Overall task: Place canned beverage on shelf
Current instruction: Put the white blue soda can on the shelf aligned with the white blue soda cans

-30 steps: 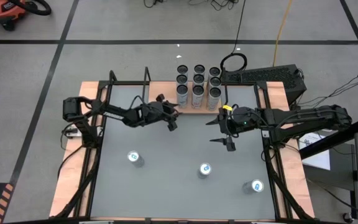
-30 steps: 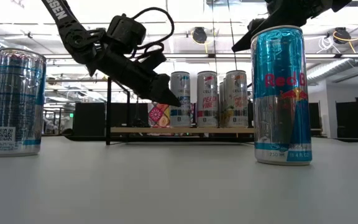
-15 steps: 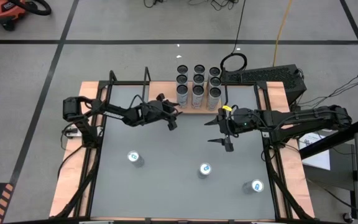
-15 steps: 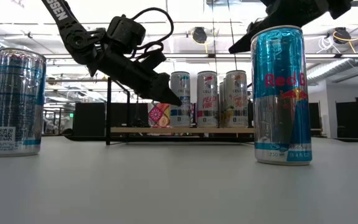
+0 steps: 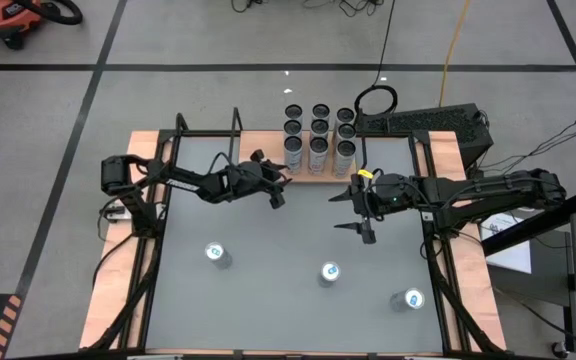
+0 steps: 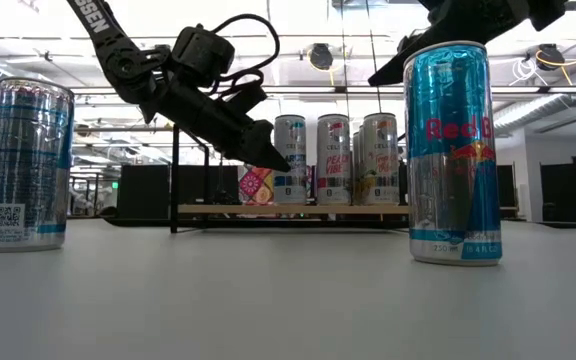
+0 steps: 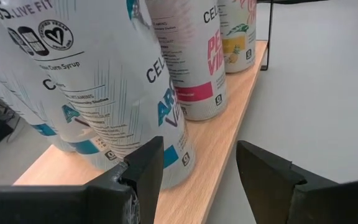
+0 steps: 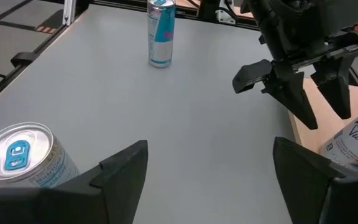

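Note:
The shelf (image 5: 312, 175), a light-wood board with a black rod frame, stands at the table's far edge and carries several tall cans (image 5: 319, 135) upright. My left gripper (image 5: 279, 192) hovers open at the shelf's near left corner. In its wrist view its fingers (image 7: 197, 177) stand beside a white and blue can (image 7: 135, 93) with nothing between them. My right gripper (image 5: 348, 213) hangs open in the air to the right of the table's middle, over bare tabletop. Three blue and silver cans (image 5: 216, 254) (image 5: 330, 272) (image 5: 411, 298) stand upright on the near half of the table.
Black frame rods (image 5: 208, 125) rise at the table's far left. In the low view one blue can (image 6: 451, 150) stands close on the right and another (image 6: 26, 165) on the left. Grey tabletop (image 5: 268, 240) lies open between the grippers and the three loose cans.

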Robot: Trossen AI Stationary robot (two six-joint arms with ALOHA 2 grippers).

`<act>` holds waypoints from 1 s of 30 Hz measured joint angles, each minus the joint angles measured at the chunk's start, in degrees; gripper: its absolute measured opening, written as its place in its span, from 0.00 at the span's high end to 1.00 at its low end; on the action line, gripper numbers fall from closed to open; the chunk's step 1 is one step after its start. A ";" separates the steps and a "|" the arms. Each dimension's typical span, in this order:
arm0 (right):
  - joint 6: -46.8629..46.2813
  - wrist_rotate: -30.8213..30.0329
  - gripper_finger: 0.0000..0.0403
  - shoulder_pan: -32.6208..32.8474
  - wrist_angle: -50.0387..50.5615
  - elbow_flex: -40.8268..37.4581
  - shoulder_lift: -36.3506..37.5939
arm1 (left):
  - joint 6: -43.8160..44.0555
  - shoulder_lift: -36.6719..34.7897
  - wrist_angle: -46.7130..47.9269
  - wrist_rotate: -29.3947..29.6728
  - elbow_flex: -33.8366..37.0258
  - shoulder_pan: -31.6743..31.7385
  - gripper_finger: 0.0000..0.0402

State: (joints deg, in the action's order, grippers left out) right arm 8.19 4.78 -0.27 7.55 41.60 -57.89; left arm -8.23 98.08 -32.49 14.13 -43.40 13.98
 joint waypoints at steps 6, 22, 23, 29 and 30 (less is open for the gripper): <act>-0.02 0.00 0.31 0.00 0.00 0.00 0.00 | 0.25 0.00 0.02 -0.06 0.00 0.47 0.51; -0.02 0.02 0.31 0.00 0.00 0.00 0.00 | 0.30 0.00 0.04 -0.15 0.00 1.26 0.51; -0.04 0.02 0.31 0.00 0.00 0.00 0.00 | 0.31 0.00 0.04 -0.15 0.00 1.38 0.51; -0.07 0.04 0.31 0.00 0.02 0.00 0.00 | 0.31 0.00 0.66 -0.15 0.00 2.48 0.51; -0.07 0.04 0.31 0.00 0.04 0.00 0.00 | 0.31 0.00 0.66 -0.15 0.00 2.58 0.51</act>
State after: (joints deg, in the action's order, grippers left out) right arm 8.12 4.82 -0.27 7.60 41.60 -57.89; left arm -7.92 98.08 -31.83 13.98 -43.40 16.56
